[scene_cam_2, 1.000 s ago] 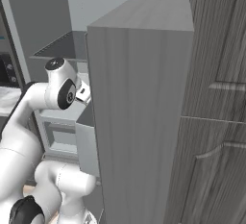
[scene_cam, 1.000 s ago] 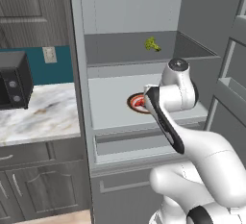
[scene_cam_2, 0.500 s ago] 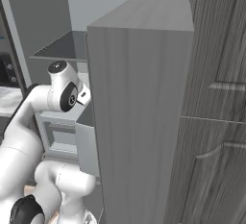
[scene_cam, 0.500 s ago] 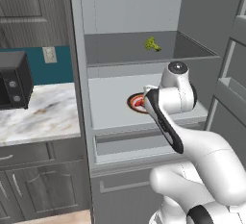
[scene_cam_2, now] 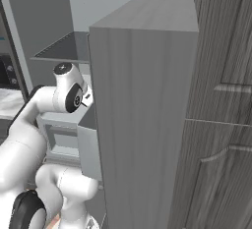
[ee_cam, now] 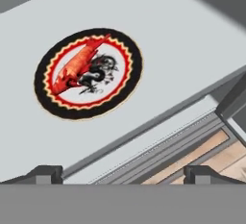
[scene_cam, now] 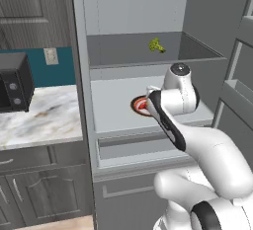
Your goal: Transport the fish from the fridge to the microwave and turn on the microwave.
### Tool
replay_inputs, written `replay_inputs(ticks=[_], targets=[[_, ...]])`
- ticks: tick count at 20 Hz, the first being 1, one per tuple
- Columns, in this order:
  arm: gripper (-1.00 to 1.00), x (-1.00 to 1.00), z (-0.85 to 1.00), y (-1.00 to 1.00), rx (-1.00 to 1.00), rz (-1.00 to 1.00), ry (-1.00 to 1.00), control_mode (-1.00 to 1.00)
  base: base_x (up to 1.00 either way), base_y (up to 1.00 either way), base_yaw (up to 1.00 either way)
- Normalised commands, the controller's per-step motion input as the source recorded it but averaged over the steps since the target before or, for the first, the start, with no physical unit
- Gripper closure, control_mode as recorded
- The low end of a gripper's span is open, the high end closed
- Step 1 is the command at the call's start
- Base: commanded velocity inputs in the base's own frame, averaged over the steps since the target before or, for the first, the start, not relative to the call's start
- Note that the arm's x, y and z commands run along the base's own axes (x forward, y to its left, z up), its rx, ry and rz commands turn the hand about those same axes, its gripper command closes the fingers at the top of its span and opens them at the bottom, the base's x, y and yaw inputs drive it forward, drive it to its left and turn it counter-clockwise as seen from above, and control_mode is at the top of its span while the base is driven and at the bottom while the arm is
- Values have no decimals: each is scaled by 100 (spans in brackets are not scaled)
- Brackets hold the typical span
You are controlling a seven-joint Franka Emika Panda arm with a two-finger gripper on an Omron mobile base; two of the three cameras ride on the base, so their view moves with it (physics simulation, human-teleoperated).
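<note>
My claw (ee_cam: pixel 123 172) stands spread as wide as it goes, its two dark fingertips (ee_cam: pixel 43 174) far apart at the bottom of the hand view, and it holds nothing and touches nothing. It hangs above the front edge of the fridge's middle shelf (ee_cam: pixel 192 50), apart from everything on it.

The fish (ee_cam: pixel 74 66) lies on a round dark plate (ee_cam: pixel 122 81) with a red, saw-toothed ring and a pale centre bearing a dark, smudgy figure I cannot make out. The fish is bright red-orange, stretched along one side of the plate's centre. The plate sits flat on the pale shelf, well back from the edge where my claw hovers.

From the left base view, the fridge (scene_cam: pixel 79 76) stands open, my arm reaching into its middle level, with the plate's red rim (scene_cam: pixel 140 105) just showing beside my wrist. On the shelf above lies a small yellow-green vegetable (scene_cam: pixel 157 46). A drawer (scene_cam: pixel 133 147) sits below the plate's shelf. To the left, a small black box (scene_cam: pixel 15 82) rests on the marbled countertop (scene_cam: pixel 44 118).

I can read no brand, label or writing anywhere.
</note>
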Motion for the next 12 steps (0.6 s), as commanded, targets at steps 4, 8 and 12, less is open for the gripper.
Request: replay_inputs(ticks=[4, 8, 12], targets=[[-100, 29, -7, 0, 0, -4, 3, -100, 0, 0, 0], [-100, 32, -14, 0, 0, -5, 0, -100, 0, 0, 0], [-100, 29, -22, 0, 0, -5, 0, -100, 0, 0, 0]])
